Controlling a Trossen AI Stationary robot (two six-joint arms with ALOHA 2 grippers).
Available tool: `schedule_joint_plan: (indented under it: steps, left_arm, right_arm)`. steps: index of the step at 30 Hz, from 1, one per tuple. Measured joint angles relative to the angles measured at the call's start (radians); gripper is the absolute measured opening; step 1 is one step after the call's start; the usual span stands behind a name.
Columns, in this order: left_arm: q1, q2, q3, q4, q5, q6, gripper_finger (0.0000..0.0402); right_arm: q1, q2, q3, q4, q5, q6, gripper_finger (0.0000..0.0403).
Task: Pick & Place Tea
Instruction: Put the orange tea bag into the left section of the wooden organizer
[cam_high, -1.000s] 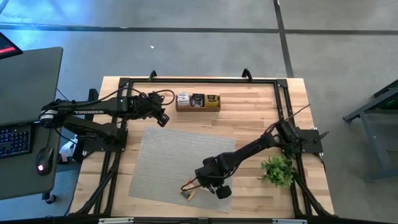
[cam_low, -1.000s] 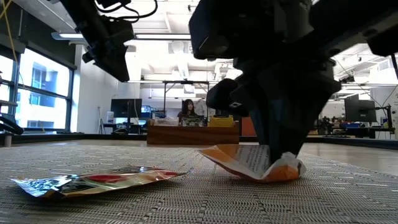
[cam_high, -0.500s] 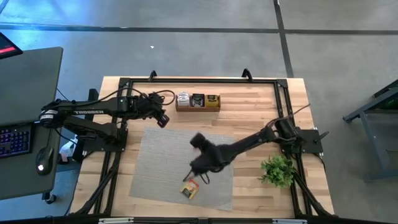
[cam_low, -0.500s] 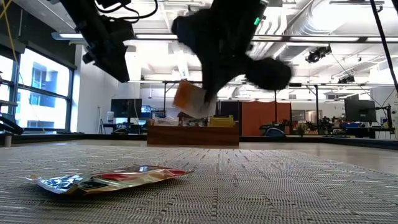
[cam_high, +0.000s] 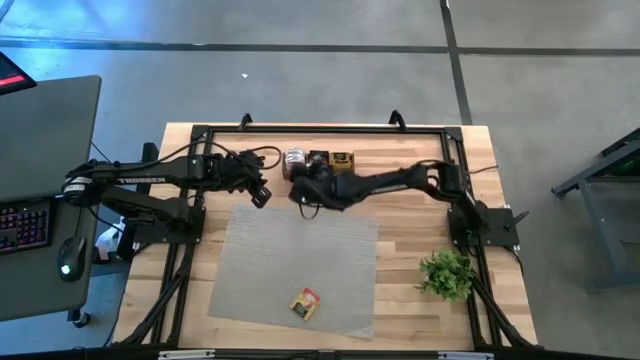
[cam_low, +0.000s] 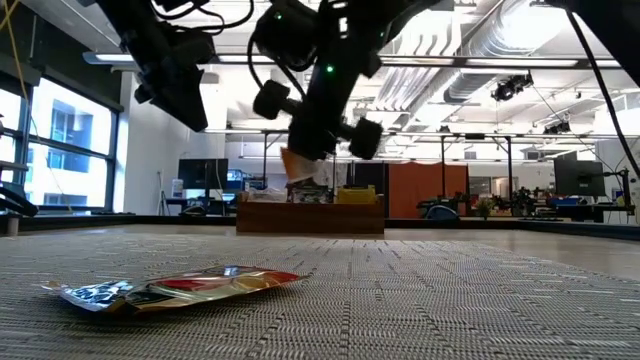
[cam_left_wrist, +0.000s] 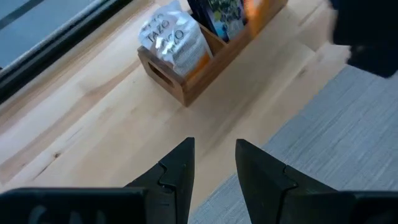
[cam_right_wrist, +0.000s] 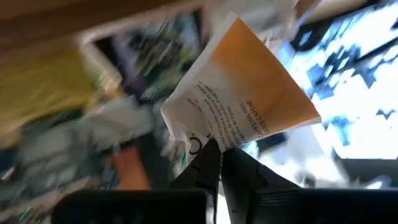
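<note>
From my remote station I counted two arms over the table: the left gripper (cam_high: 259, 193) and the right gripper (cam_high: 303, 190). One orange-and-white tea sachet (cam_right_wrist: 239, 106) was pinched in the right gripper. One more sachet (cam_high: 305, 302) lay on the one grey mat (cam_high: 260, 260). One wooden box (cam_left_wrist: 205, 59) held three groups of sachets, white, black and yellow; I could not count them singly. One small green plant (cam_high: 446, 272) stood on the one table (cam_high: 420, 215).
</note>
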Motion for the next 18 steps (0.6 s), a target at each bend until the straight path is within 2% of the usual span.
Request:
schedule_joint_plan:
  steps: [3,6,9,18]
  left_arm:
    - [0.000,0.000,0.000,-0.004,0.008,0.001,0.0115]
    - [0.000,0.000,0.000,-0.004,0.014,0.001,0.0115]
    - [0.000,0.000,0.000,-0.002,0.015,0.000,0.0115]
    - [0.000,0.000,0.000,0.002,0.016,0.000,0.0115]
  right_arm:
    - [-0.041,0.000,0.000,0.078,-0.149,-0.107,0.0005]
    - [-0.067,0.001,0.000,0.158,-0.231,-0.191,0.0003]
    - [-0.086,0.005,0.000,0.209,-0.258,-0.203,0.0007]
    - [-0.150,0.014,0.000,0.208,-0.343,-0.202,0.0014]
